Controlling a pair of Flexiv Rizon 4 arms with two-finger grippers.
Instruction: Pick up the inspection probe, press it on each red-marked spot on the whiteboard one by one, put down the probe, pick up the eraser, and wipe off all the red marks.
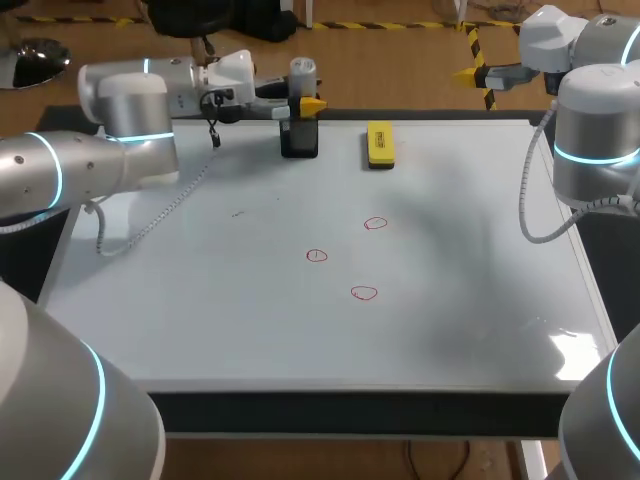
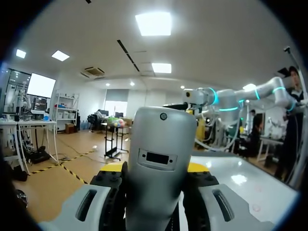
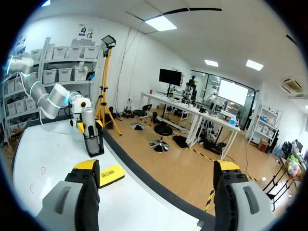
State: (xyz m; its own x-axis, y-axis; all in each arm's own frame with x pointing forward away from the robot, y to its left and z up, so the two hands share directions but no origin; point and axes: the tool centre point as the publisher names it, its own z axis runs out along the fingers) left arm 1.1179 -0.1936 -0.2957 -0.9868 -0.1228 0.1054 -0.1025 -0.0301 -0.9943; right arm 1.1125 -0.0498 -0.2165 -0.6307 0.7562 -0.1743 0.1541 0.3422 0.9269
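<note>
Inspection probe (image 2: 156, 144) upright in black stand (image 1: 299, 140), clamped in left gripper (image 2: 155, 169); right gripper (image 3: 156, 167) spread wide, well apart.

A whiteboard (image 1: 250, 330) covers nearly the whole worktop (image 1: 350, 412), whose dark front edge shows along the near side. At the board's far edge stands a black stand (image 1: 299, 140) with the grey probe (image 1: 302, 72) upright in it. A yellow eraser (image 1: 380, 144) lies near the stand. Three red marks (image 1: 316, 256) sit around the board's middle, apart from one another.
</note>
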